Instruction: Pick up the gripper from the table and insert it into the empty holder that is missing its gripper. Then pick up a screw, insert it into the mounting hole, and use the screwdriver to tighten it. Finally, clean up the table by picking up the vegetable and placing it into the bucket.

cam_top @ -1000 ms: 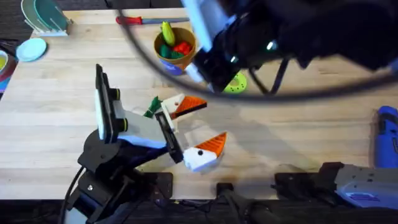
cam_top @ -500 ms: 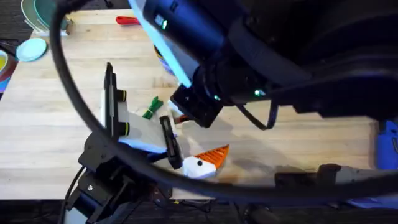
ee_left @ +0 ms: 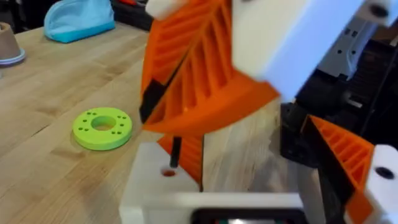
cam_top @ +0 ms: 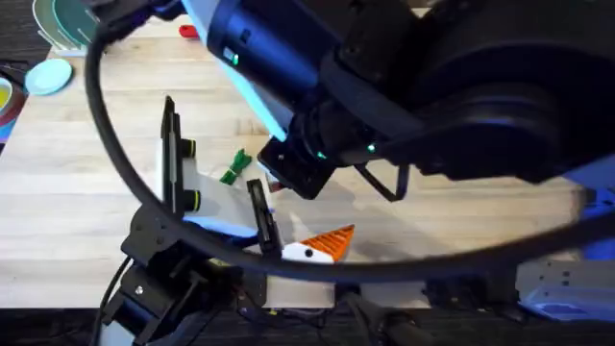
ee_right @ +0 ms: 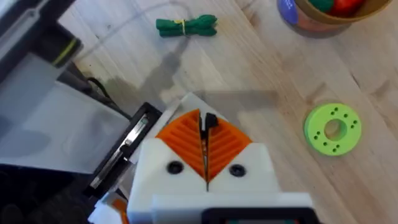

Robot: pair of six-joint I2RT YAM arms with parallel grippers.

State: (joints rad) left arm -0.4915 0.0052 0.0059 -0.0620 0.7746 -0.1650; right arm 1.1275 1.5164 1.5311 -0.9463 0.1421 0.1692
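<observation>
Your right claw [ee_right: 205,146] is pinched shut on a thin dark screw [ee_left: 176,151], long axis upright, tip just above the mounting hole [ee_left: 168,172] in the white holder [ee_left: 149,190]. Left claw [ee_left: 255,177] is spread apart and empty. The hole looks to lie straight below.

Small dark-green bundled vegetable [ee_right: 186,25] flat on the table [ee_right: 261,74], bucket [ee_right: 329,15] well apart.

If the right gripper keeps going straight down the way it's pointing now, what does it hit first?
Probably the white holder block just ahead of the right gripper, then the table. The pads look shut on a small dark part; depth is unclear.
</observation>
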